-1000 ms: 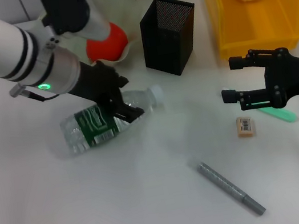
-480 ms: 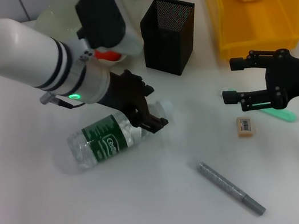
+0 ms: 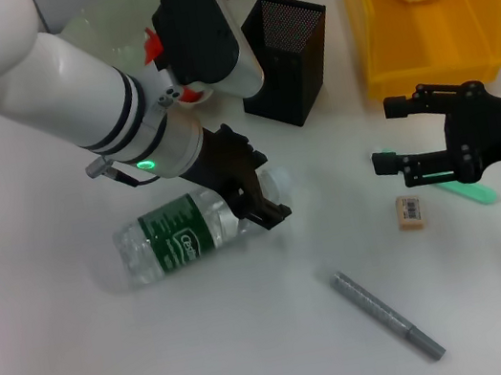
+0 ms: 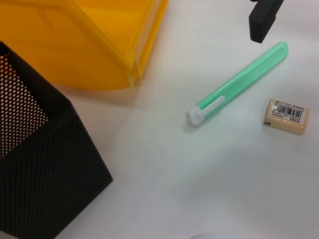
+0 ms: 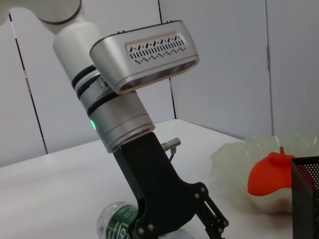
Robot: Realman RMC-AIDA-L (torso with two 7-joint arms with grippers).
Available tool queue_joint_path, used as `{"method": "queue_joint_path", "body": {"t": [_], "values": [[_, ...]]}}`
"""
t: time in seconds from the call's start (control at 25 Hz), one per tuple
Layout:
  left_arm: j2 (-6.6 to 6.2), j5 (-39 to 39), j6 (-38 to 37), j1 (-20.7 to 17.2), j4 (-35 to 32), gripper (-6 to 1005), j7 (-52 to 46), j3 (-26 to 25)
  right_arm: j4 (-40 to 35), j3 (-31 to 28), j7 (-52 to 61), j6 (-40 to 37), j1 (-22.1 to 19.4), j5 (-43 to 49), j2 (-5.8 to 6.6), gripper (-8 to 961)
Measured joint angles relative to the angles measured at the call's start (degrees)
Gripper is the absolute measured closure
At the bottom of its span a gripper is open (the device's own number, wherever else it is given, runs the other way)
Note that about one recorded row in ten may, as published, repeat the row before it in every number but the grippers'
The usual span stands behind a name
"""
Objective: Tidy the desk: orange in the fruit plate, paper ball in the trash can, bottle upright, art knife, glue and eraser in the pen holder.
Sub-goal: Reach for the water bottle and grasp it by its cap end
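White desk (image 3: 89, 371) spreads under both our arms, with the bottle (image 3: 187, 238) lying on its side near the middle. Its long axis runs roughly left to right across our view, cap end toward our right, base toward our left. Our left hand (image 3: 259, 207) sits right at that cap end, fingers spread on either side of the neck but not yet closed on it. We judge this to be the relation that matters: the hand reaches the bottle from above at its cap end, so righting it means pivoting the cap upward about the base.

Our left arm is clearly the nearer one. Our right hand (image 3: 387, 136) hovers well apart by the trash can (image 3: 427, 30), fingers open and holding nothing, above the eraser (image 3: 411, 211).
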State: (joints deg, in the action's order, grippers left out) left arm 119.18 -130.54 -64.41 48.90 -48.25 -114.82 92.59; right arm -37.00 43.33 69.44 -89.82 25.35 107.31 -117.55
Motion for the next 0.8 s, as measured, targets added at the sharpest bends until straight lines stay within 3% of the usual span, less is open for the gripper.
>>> {"method": "queue_joint_path", "body": {"t": [0.8], "values": [[0.0,-0.4,3.3,0.1,0.5,461,-0.3,2.2,0.0,0.0,0.0,0.0,0.3,0.0,0.13,151]]}}
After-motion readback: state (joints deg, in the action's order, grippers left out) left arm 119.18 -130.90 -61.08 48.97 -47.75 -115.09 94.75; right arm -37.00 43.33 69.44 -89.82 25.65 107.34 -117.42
